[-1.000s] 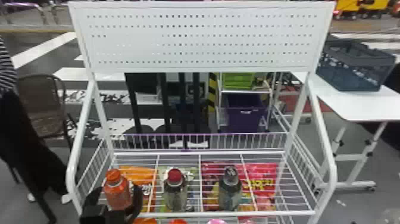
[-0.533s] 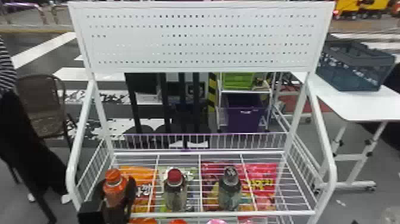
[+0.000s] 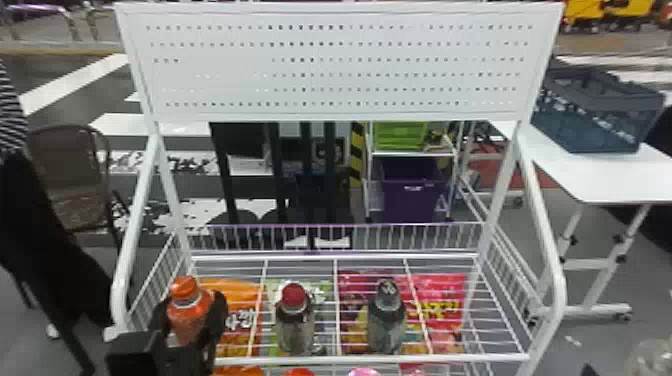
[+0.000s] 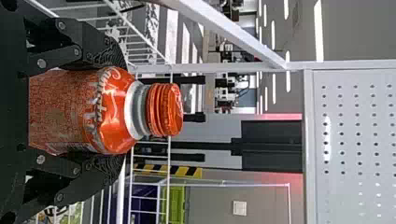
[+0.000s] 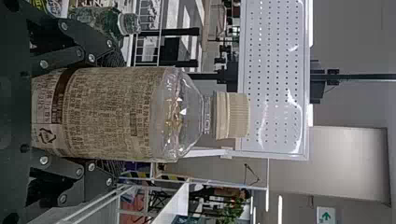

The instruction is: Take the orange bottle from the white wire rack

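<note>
Left gripper (image 3: 191,316) is gripping the orange bottle (image 3: 186,307), a black finger pressing each side. Bottle is standing upright near the front left corner of the white wire rack (image 3: 380,358); its base is hiding from view. Red-capped bottle (image 3: 294,320) and dark-capped bottle (image 3: 387,320) are standing along the rack's front edge. Right gripper (image 3: 594,370), beyond the front right corner, is clasping a cream-capped bottle (image 5: 116,114).

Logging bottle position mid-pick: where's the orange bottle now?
In the head view, the orange bottle is at the rack's near left, between the left hand's fingers, left of the red-capped bottle.
</note>
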`<state>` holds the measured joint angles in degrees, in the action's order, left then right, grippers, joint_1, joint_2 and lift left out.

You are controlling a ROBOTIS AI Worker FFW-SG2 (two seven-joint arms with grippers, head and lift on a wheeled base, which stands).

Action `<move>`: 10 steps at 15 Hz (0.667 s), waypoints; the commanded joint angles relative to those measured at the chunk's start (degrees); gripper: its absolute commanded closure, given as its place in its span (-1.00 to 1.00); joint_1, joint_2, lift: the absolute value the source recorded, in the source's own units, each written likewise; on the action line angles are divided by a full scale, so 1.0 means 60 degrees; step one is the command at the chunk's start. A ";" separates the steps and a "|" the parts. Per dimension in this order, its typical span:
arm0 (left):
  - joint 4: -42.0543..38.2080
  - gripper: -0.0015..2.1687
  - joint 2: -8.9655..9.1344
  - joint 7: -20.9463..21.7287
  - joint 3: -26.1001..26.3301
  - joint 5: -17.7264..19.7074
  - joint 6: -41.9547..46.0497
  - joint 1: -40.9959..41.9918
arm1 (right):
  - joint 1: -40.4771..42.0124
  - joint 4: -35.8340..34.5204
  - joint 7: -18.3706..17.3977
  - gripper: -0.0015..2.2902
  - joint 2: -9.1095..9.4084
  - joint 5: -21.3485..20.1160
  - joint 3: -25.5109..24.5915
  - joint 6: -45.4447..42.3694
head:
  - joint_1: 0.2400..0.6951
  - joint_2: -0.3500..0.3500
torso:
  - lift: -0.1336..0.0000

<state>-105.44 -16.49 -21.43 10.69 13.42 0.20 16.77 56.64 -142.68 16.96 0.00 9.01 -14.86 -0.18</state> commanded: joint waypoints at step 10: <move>-0.5732 0.93 -0.0255 0.0482 -0.1840 0.0019 -0.1844 0.4339 | -0.0035 0.0021 0.0000 -0.10 0.0009 -0.0022 0.0075 -0.0035 | 0.14 0.00 | 1.00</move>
<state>-136.83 -18.20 -18.80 0.49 13.61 -12.30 38.87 56.54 -142.38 16.96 0.00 9.00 -14.51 -0.44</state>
